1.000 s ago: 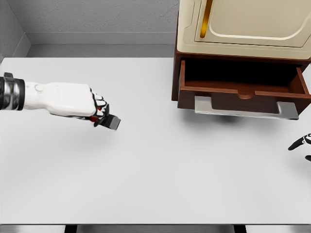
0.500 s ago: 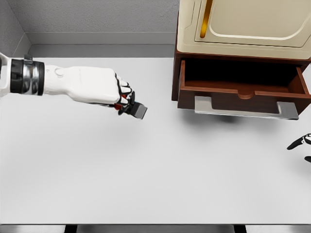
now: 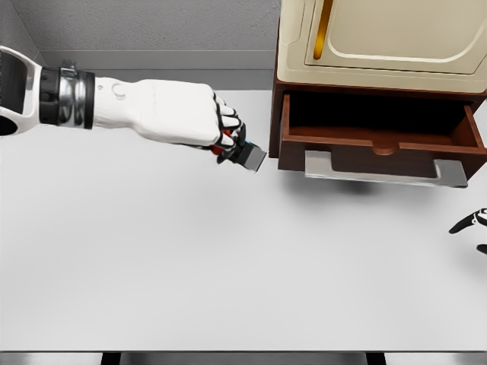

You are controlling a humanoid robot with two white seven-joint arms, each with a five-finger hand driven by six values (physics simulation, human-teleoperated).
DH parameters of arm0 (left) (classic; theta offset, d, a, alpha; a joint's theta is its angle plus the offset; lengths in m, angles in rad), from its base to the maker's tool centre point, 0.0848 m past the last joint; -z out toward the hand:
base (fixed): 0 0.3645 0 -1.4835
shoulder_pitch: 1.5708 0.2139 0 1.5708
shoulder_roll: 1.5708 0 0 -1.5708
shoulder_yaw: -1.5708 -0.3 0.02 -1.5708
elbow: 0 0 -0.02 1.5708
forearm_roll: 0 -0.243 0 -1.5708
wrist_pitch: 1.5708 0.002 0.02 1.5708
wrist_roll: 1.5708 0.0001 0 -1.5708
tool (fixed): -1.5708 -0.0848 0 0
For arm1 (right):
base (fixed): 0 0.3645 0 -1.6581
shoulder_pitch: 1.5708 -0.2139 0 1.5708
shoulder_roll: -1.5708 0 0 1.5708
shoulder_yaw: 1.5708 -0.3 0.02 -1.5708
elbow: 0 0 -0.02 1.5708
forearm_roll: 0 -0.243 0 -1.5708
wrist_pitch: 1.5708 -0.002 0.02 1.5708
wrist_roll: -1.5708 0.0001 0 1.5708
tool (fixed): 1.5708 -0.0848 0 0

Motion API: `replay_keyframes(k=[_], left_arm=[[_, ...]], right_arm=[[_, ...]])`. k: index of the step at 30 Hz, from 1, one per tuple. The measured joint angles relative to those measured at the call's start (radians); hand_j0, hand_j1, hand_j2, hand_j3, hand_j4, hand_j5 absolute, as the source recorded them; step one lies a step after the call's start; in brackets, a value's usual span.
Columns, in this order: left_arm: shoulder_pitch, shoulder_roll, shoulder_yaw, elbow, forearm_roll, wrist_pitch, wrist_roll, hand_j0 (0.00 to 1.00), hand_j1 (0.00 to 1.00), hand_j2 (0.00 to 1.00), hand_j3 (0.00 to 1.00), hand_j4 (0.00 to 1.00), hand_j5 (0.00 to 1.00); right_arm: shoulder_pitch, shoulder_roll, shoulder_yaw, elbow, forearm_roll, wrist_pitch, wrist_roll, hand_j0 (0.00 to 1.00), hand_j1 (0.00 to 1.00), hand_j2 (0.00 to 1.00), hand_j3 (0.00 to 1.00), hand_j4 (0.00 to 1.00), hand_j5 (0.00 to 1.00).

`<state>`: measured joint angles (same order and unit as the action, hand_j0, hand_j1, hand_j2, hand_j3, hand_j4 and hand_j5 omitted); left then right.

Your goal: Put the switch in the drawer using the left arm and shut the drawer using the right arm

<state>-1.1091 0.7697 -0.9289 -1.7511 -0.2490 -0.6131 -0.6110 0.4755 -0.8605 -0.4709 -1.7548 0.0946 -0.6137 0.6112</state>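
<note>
My left hand [image 3: 228, 137] is curled around the switch [image 3: 249, 157], a small dark grey slab with red and blue bits at its held end. It hangs above the white table [image 3: 190, 266], just left of the open brown drawer [image 3: 377, 144]. The drawer juts out of the cabinet [image 3: 380, 38] and has a grey handle [image 3: 384, 170] along its front; its inside looks dark and bare. Only the fingertips of my right hand [image 3: 473, 223] show at the right edge, low over the table.
The cream-fronted cabinet with a gold strip stands at the back right of the table. A grey wall runs behind the table. The drawer's left side wall lies directly beside the held switch.
My left arm has carried the switch up and to the right, from the table's left part to just beside the drawer. The right hand has not moved.
</note>
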Motion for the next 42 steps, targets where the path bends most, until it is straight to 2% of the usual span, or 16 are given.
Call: replay_keyframes(k=[14,23,27,35,38,42], left_arm=[[-0.072,-0.029,0.002,0.005,0.018,0.000,0.000,0.35,0.35,0.35,0.35,0.35,0.35],[-0.101,-0.081,-0.001,0.032,0.016,0.000,0.000,0.35,0.35,0.35,0.35,0.35,0.35],[-0.120,-0.117,-0.002,0.070,0.016,0.000,0.000,0.35,0.35,0.35,0.35,0.35,0.35],[-0.144,-0.195,-0.005,0.094,0.017,-0.001,-0.001,0.35,0.35,0.35,0.35,0.35,0.35],[-0.149,-0.274,-0.008,0.175,0.016,0.000,-0.001,0.35,0.35,0.35,0.35,0.35,0.35],[-0.160,-0.389,-0.010,0.397,0.008,-0.001,-0.001,0.35,0.35,0.35,0.35,0.35,0.35]], right_arm=[[-0.002,-0.001,0.000,0.000,0.000,0.000,0.000,0.63,0.63,0.63,0.63,0.63,0.63],[-0.009,-0.002,0.001,0.000,0.000,0.000,0.000,0.63,0.63,0.63,0.63,0.63,0.63],[-0.009,-0.002,0.001,0.000,0.000,0.000,0.000,0.63,0.63,0.63,0.63,0.63,0.63],[-0.008,-0.003,0.002,0.000,0.001,0.000,0.000,0.63,0.63,0.63,0.63,0.63,0.63],[-0.008,-0.002,0.002,0.000,0.001,0.000,0.000,0.63,0.63,0.63,0.63,0.63,0.63],[-0.009,-0.003,0.002,0.000,0.001,0.000,0.000,0.63,0.63,0.63,0.63,0.63,0.63]])
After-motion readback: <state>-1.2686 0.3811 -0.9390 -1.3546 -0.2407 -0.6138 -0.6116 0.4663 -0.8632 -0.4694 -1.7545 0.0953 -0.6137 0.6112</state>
